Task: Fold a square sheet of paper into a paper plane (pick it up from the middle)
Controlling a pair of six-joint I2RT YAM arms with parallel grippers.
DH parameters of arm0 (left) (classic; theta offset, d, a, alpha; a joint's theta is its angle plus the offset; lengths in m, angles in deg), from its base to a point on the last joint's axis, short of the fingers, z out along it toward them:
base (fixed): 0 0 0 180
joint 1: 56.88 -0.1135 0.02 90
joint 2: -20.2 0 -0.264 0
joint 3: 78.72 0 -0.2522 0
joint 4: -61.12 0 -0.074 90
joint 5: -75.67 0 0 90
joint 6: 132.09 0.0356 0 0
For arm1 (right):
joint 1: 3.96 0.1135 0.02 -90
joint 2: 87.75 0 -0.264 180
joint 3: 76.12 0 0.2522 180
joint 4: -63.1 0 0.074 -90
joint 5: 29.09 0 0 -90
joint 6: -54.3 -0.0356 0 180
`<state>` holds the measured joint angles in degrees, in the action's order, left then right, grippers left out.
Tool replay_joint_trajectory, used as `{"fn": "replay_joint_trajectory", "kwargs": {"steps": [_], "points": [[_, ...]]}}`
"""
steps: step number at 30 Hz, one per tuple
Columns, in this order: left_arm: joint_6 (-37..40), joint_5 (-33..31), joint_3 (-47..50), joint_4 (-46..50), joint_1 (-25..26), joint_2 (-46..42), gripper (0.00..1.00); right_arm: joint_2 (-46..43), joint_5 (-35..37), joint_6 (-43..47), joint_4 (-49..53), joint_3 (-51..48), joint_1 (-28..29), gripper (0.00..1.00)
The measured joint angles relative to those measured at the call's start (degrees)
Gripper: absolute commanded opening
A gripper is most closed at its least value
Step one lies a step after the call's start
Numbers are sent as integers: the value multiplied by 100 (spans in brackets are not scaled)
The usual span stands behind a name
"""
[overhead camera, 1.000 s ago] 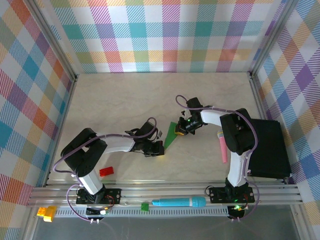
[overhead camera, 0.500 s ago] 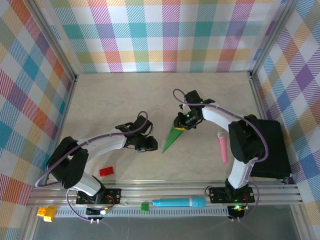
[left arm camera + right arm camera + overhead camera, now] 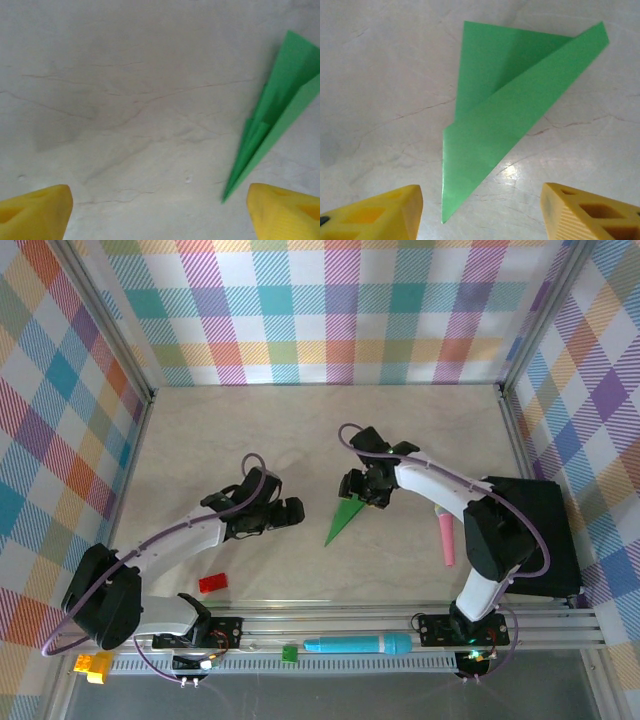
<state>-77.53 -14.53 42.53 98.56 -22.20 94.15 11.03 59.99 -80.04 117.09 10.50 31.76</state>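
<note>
Left gripper (image 3: 159,212) and right gripper (image 3: 481,210) both wide apart, empty, near thin creased green paper plane (image 3: 500,115) on smooth marbled table (image 3: 125,100).

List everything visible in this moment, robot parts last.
bright-green folded paper plane: 1, green, mid-table, lying free
pink cylindrical marker: 1, pink, right of plane
red plastic block: 1, red, table's near-left
black flat box: 1, black, far right
teal cylindrical marker: 1, teal, front rail
small green block: 1, green, front rail
yellow block: 1, yellow, front-left corner
left gripper: 1, yellow-tipped, open, left of plane
right gripper: 1, yellow-tipped, open, at plane's wide end
</note>
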Motion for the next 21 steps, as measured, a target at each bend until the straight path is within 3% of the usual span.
{"fn": "replay_joint_trajectory", "kwargs": {"steps": [5, 11, 21], "points": [[15, -199, 334, -9, -42, -188, 100, 293, 407, -671, 94, 175, 315, 75], [13, -205, 437, -122, -105, -179, 100, 922, 892, -1357, 352, 551, 507, 73], [11, -107, 437, -361, -122, 170, 100, 1115, 1381, -1794, 728, 774, 525, 71]]}}
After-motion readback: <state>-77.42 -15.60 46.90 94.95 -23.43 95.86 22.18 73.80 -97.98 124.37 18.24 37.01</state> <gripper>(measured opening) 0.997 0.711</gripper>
